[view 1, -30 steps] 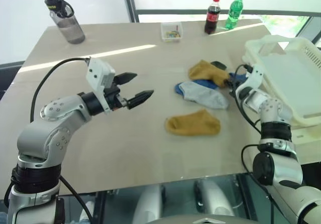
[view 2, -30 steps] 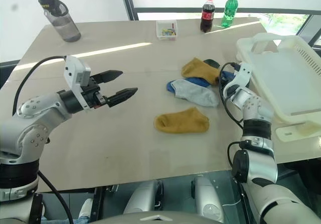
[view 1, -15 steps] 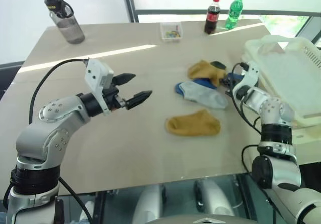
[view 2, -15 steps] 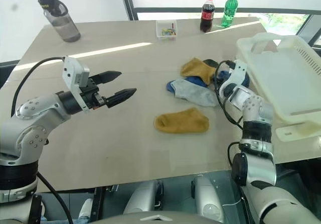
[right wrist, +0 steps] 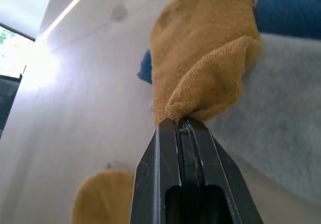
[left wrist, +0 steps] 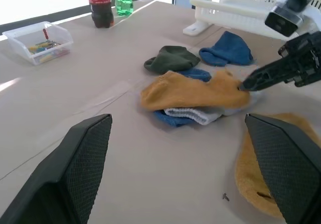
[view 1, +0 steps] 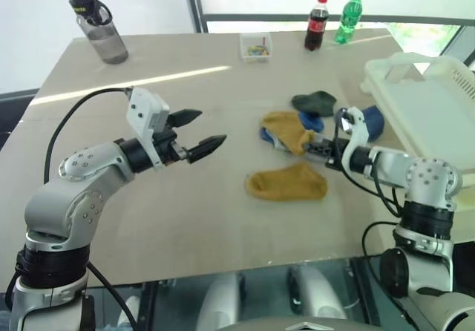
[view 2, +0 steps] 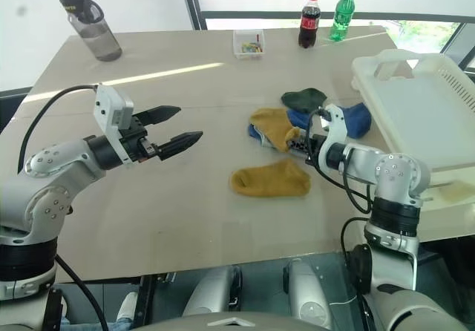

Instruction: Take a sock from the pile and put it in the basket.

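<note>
The right pincer [view 2: 300,142] was clamped tight on the edge of a mustard sock [view 2: 273,125], its black fingers [right wrist: 181,148] pressed together with a fold of the knit caught at their tips. That sock lay draped over the pile [view 1: 297,127], on top of a light grey sock [left wrist: 193,115] and a blue sock [left wrist: 173,119] beneath it. Just beyond it sat a dark green sock [view 2: 303,99], and beside that a second blue sock [view 2: 356,119], close to the basket [view 2: 419,108]. The basket, white with slotted sides and a loop handle, stood at the right edge of the tabletop [view 2: 185,205], apart from the held sock. A second mustard sock [view 2: 270,179] lay flat by itself, nearer the robot than the pile.

The left pincer [view 2: 180,125] hung above the tabletop well to the left of the socks, its fingers spread wide and gripping nothing.

At the far edge stood a small clear box [view 2: 247,43], a cola bottle [view 2: 306,20], a green bottle [view 2: 340,12] and, at the far left corner, a grey water bottle [view 2: 87,24].
</note>
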